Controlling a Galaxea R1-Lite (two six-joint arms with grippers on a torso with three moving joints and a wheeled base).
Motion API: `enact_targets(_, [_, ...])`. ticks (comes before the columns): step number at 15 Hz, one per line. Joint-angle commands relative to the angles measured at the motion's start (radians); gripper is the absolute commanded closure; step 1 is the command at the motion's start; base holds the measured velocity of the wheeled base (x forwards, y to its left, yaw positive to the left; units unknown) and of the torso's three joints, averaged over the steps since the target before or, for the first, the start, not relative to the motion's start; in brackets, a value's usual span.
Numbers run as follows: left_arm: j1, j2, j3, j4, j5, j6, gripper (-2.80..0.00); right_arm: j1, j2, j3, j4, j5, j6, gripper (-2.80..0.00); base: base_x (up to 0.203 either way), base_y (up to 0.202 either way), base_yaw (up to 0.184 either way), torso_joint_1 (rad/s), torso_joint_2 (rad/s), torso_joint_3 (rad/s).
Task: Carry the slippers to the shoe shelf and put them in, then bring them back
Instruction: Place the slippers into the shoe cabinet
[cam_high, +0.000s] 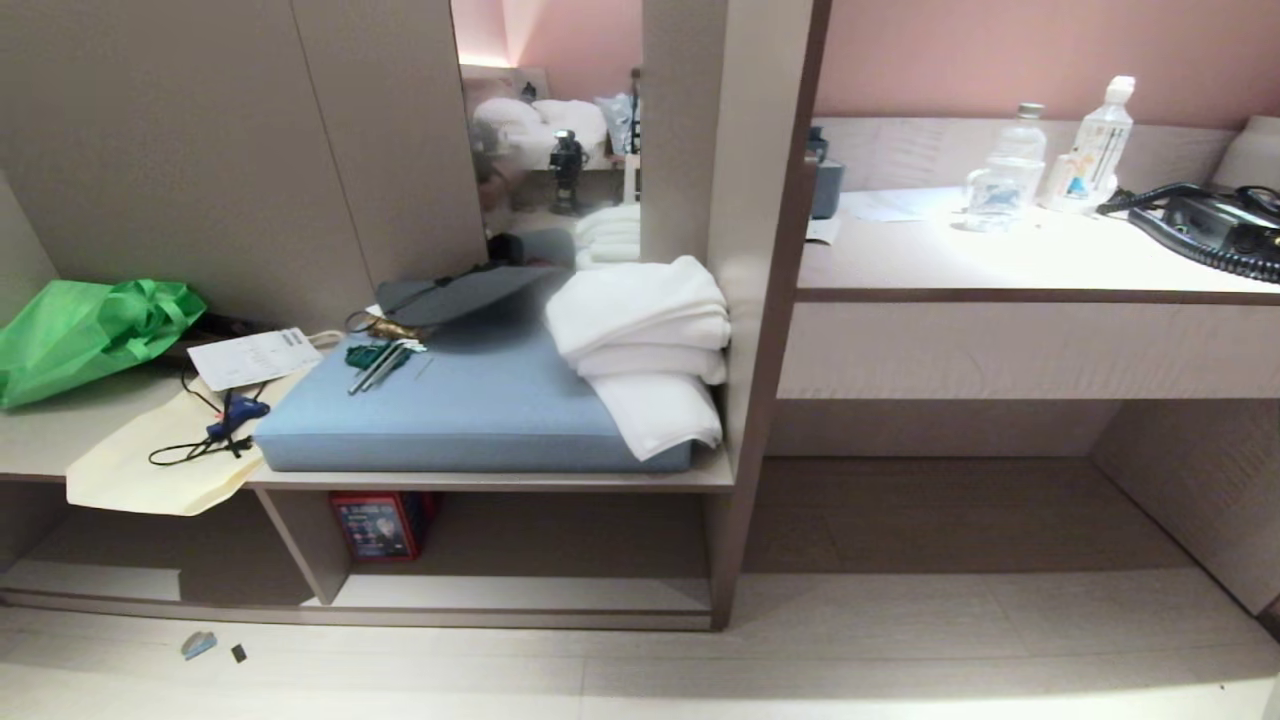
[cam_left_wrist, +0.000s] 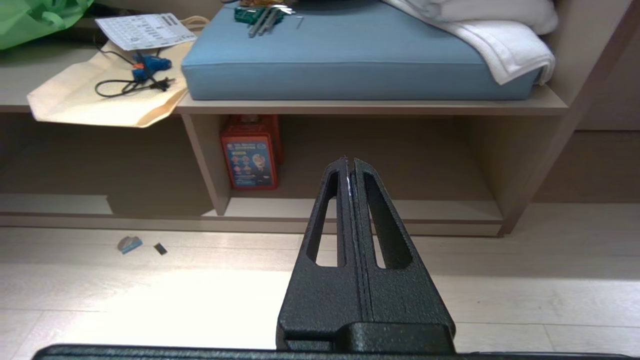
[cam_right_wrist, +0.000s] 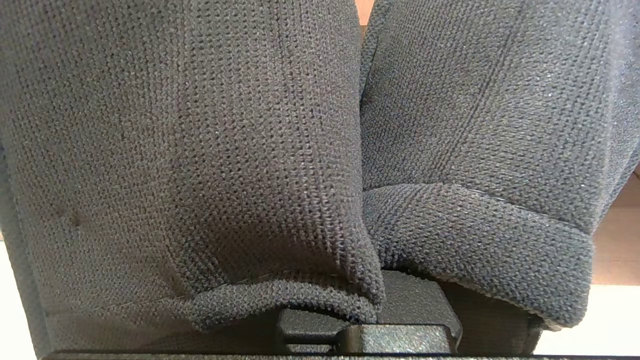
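Note:
The slippers (cam_right_wrist: 200, 150) are dark grey knit fabric and fill the right wrist view side by side, the second one (cam_right_wrist: 475, 125) beside the first. Their hems drape over my right gripper, whose black base (cam_right_wrist: 415, 320) alone shows; the fingers are hidden under the fabric, shut on the slippers. The shoe shelf (cam_high: 520, 595) is the low cubby at floor level under the cushioned bench, with a pale bottom board and a front lip. My left gripper (cam_left_wrist: 350, 161) is shut and empty, pointing steeply down over the floor before that cubby. Neither arm shows in the head view.
A red box (cam_high: 380, 525) stands at the cubby's left end. Above lie a blue cushion (cam_high: 470, 400), folded white towels (cam_high: 645, 340), a cream bag (cam_high: 150, 470) and a green bag (cam_high: 90, 330). The desk counter (cam_high: 1000, 260) on the right holds bottles (cam_high: 1005, 165). Small scraps (cam_high: 198, 645) lie on the floor.

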Motion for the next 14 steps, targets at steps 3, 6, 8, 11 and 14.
enact_targets(3, [0.0, 0.001, 0.0, -0.001, 0.001, 0.0, 0.0, 0.001, 0.0, 0.0, 0.0, 0.0, 0.001, 0.0, 0.0, 0.197, -0.001, 0.001, 0.0, 0.004])
enact_targets(6, [0.0, 0.001, 0.0, 0.0, 0.0, 0.0, 0.0, 0.001, 0.0, 0.0, 0.0, 0.0, 0.001, 0.0, 0.0, 0.196, -0.003, 0.001, 0.0, 0.002])
enact_targets(8, [0.0, 0.001, 0.0, 0.001, 0.001, 0.0, 0.0, 0.001, 0.0, 0.0, 0.0, 0.0, 0.0, 0.0, 0.0, 0.196, -0.003, 0.0, 0.0, 0.003])
enact_targets(11, [0.0, 0.001, 0.0, -0.001, 0.001, 0.0, 0.0, 0.001, 0.0, 0.0, 0.0, 0.0, 0.001, 0.0, 0.0, 0.193, 0.0, 0.0, 0.0, 0.001])
enact_targets(14, [0.0, 0.001, 0.0, -0.001, 0.001, 0.0, 0.0, 0.001, 0.0, 0.0, 0.0, 0.0, 0.0, 0.0, 0.0, 0.196, -0.002, 0.001, 0.0, 0.003])
